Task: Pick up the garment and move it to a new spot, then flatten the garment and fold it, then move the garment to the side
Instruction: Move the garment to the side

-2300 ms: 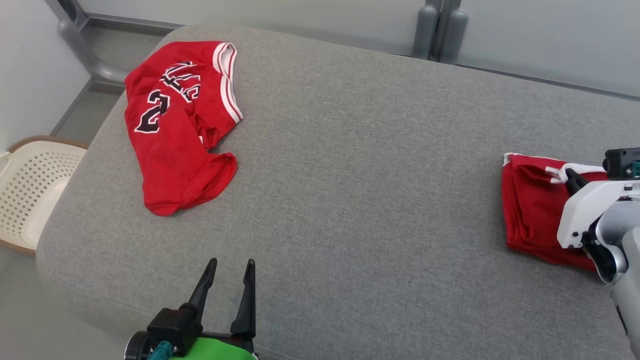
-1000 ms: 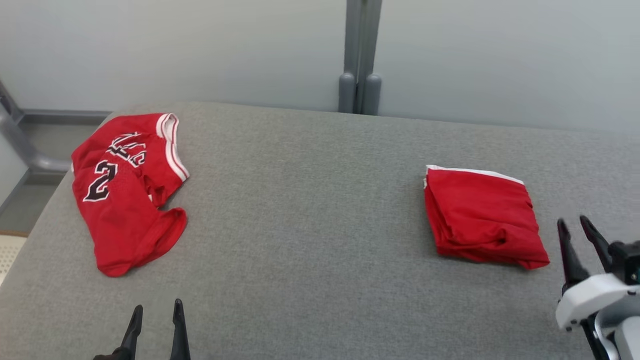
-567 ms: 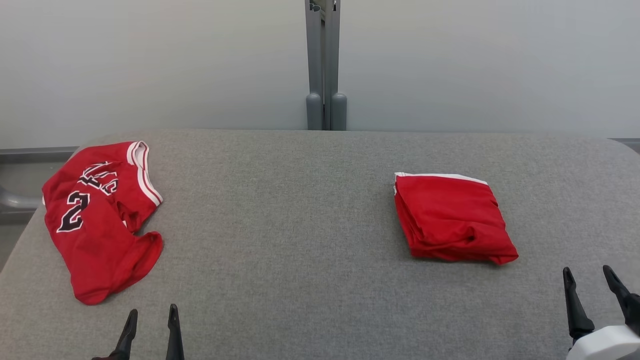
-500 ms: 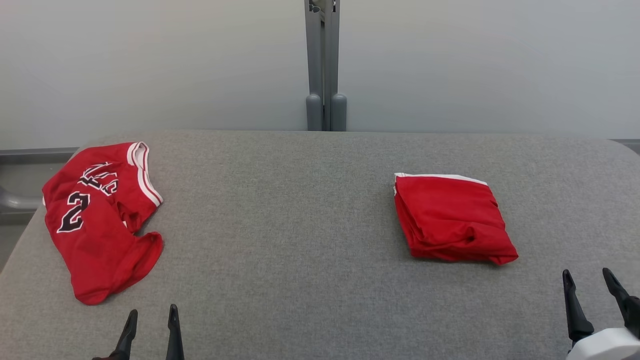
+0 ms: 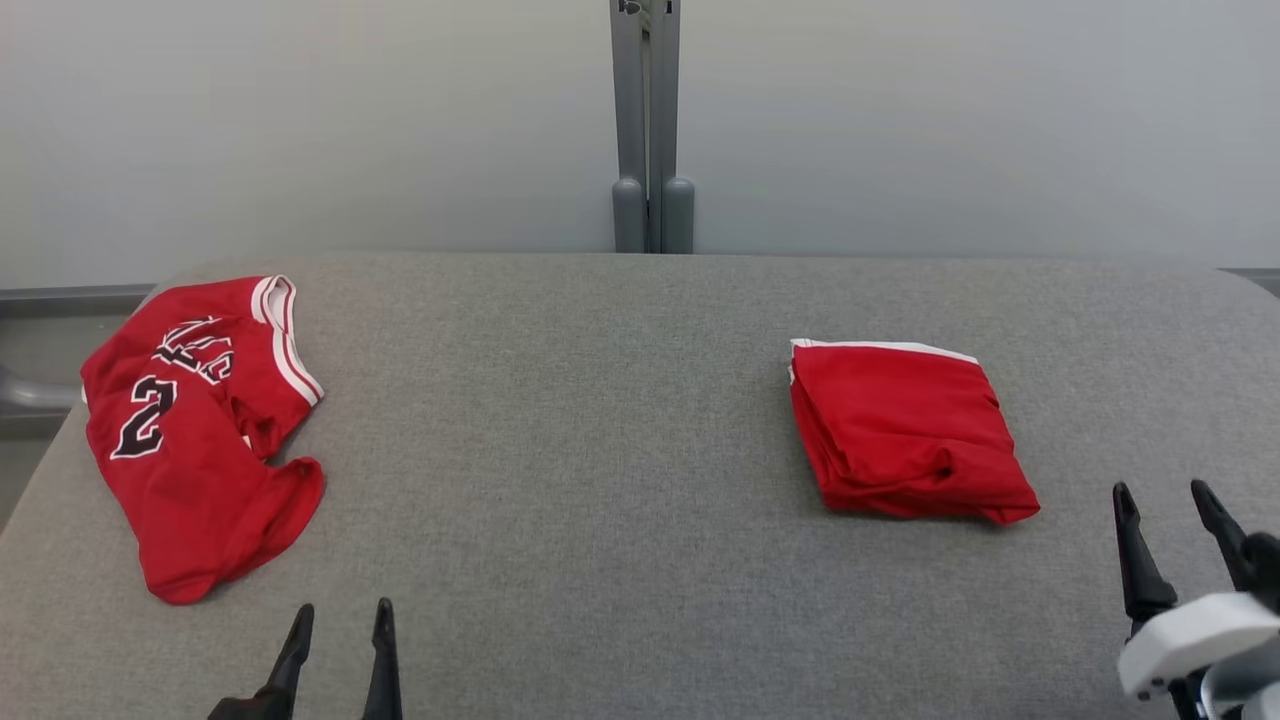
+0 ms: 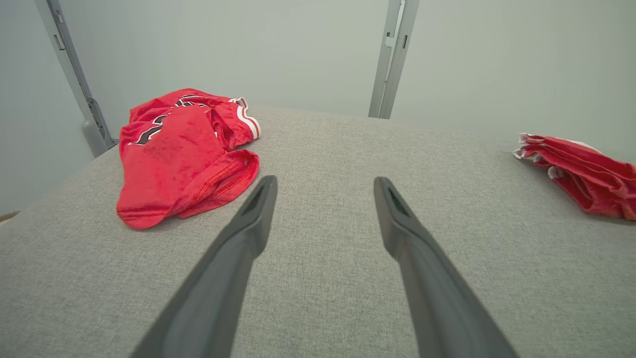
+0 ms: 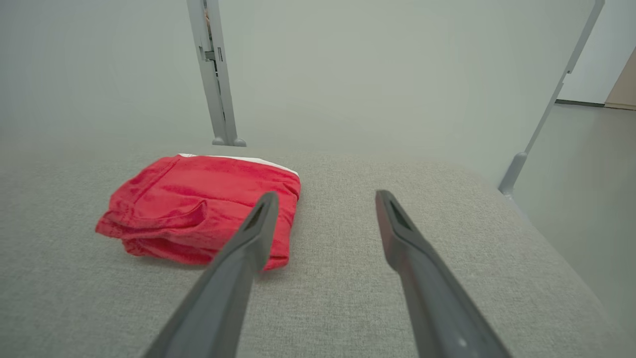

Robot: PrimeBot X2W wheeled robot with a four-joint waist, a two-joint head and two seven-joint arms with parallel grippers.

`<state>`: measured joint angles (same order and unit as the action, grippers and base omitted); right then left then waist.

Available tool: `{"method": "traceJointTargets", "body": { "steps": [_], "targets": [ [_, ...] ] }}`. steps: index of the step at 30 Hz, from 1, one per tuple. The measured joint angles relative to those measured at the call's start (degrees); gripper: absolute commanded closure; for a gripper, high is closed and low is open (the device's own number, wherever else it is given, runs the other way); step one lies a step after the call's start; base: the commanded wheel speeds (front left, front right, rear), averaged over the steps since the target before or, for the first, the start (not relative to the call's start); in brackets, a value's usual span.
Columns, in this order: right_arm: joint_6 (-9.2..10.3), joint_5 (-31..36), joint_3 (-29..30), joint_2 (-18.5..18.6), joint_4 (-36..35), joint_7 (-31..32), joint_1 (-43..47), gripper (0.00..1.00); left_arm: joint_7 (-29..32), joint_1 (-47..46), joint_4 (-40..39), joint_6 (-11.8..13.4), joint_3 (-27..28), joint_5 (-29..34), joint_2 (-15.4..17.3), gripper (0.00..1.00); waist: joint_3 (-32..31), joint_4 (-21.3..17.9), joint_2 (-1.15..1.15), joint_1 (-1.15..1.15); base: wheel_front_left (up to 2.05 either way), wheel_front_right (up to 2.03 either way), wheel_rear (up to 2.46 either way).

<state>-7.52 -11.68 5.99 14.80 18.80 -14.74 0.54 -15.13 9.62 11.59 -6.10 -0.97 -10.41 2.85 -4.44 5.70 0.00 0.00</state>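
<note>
**Folded garment lies on the right half of the platform, both grippers empty**

A grey upholstered platform carries everything, its far edge set against a pale wall with a grey post standing behind the middle of that edge.

At the left end lies a red jersey, crumpled and unfolded; it runs from near the far-left corner down along the left edge toward the near side, with a black number 2, black lettering and white-striped trim facing up.

The folded red garment lies on the right half, well apart from the jersey and about midway between the far and near edges; it is a compact, roughly square stack of layers (a white band runs along its far side), flat on the fabric, with nothing touching it.

The right gripper is by the near-right corner, close to the garment's near-right corner but clear of it; its two dark fingers are spread wide with nothing between them.

The left gripper sits at the near edge, left of centre, near the jersey's lower end but apart from it; its fingers are likewise parted and empty over bare grey fabric.
</note>
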Motion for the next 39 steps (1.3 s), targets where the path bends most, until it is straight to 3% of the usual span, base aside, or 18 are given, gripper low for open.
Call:
{"method": "traceJointTargets", "body": {
  "steps": [2, 7, 11, 16, 22, 27, 30, 39],
  "targets": [
    [0.0, -3.7, -1.0, 1.1, 1.1, 3.7, -3.1, 0.0, 0.0, -0.8, 0.0, -0.3, -1.1, 0.0, 0.0, 0.0, 0.8, 0.1, 0.0, 0.0, 0.0, 0.0, 0.0],
    [0.03, -16.3, -0.1, 2.0, 3.2, 23.4, -14.0, 0.0, 0.0, -5.6, -0.6, -0.8, -4.4, -0.1, 0.0, 0.0, 4.2, 0.8, 0.0, 0.0, 0.0, 0.0, 0.0],
    [0.02, -19.2, 2.7, 1.8, 7.5, 34.6, -21.0, 0.0, 0.0, -9.5, -0.3, -1.0, -6.4, -0.9, 0.0, 0.0, 7.9, 1.8, 0.0, 0.0, 0.0, 0.0, 0.0],
    [0.04, -16.9, 10.2, -0.5, 15.8, 39.6, -28.4, 0.0, 0.0, -11.7, 0.3, -0.5, -8.4, -3.6, 0.0, 0.0, 12.2, 4.4, 0.0, 0.0, 0.0, 0.0, 0.0],
    [0.04, -11.8, 11.7, -1.0, 20.8, 42.9, -29.7, 0.0, 0.0, -11.7, 0.8, 0.9, -10.1, -4.6, 0.0, 0.0, 14.4, 8.5, 0.0, 0.0, 0.0, 0.0, 0.0],
    [0.04, -12.1, 11.7, -1.6, 21.5, 44.9, -29.6, 0.0, 0.0, -11.7, 1.0, 1.5, -10.0, -4.7, 0.0, 0.0, 15.0, 10.6, 0.0, 0.0, 0.0, 0.0, 0.0],
    [0.04, -12.3, 11.3, -1.6, 21.2, 44.6, -29.6, 1.0, 0.0, -11.7, 0.8, 1.8, -9.8, -4.7, 0.0, 0.0, 15.1, 10.5, 0.0, 0.0, 0.0, 0.0, 0.0],
    [0.01, -12.4, 11.9, -0.7, 18.7, 43.3, -31.2, 1.0, 0.0, -11.4, -0.5, 1.7, -7.3, -3.8, 0.0, 0.0, 16.3, 5.6, 0.0, 0.0, 0.0, 0.0, 0.0]
  ]
}}
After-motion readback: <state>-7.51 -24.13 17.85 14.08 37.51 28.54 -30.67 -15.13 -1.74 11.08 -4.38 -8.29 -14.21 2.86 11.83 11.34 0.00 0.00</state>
